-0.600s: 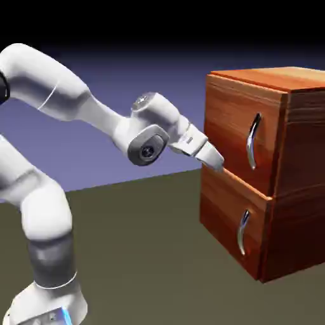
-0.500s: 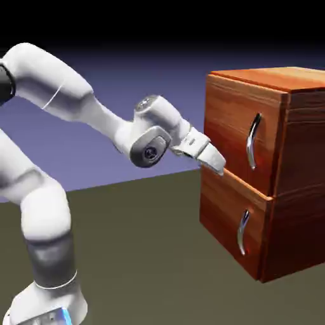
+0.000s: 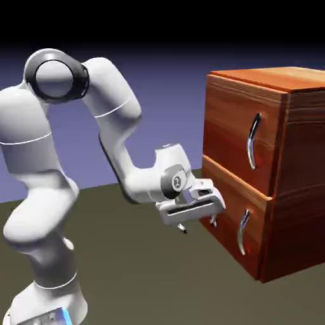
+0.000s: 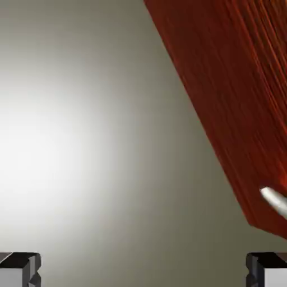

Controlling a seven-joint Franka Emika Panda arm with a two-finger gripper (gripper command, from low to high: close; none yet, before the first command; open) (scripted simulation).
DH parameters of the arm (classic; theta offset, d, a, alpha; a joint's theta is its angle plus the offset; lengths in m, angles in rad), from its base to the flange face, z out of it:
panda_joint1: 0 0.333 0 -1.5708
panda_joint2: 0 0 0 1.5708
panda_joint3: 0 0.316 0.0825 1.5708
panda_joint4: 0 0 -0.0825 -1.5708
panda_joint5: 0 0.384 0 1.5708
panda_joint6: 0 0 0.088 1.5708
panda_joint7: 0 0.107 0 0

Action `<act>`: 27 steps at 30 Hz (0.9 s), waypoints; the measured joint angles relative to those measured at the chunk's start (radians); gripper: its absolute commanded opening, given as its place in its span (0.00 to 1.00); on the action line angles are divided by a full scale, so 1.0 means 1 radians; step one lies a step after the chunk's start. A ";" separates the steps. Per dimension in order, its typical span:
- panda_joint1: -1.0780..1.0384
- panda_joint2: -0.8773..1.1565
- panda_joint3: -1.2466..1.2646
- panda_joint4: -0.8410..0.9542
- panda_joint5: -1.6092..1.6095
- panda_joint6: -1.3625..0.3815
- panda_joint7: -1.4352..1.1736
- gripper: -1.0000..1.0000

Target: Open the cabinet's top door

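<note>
No readable writing shows on the cabinet (image 3: 305,146) or arm (image 3: 114,95).

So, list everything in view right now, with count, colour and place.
cabinet: one, reddish-brown wood grain, exterior view's right
top door: one, same wood, upper front, shut
lower panel: one, same wood, below it, shut
handles: two, silver, one per panel
floor: one, olive-brown, beneath all
arm: one, white with grey joints, exterior view's left
fingers: two, grey and black, wide apart, before the lower panel
</note>
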 measured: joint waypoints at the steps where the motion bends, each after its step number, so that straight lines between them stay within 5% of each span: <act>1: -0.032 0.029 0.030 0.004 -0.043 -0.006 -0.022 1.00; 27: -0.865 0.785 0.811 0.104 -1.174 -0.170 -0.601 1.00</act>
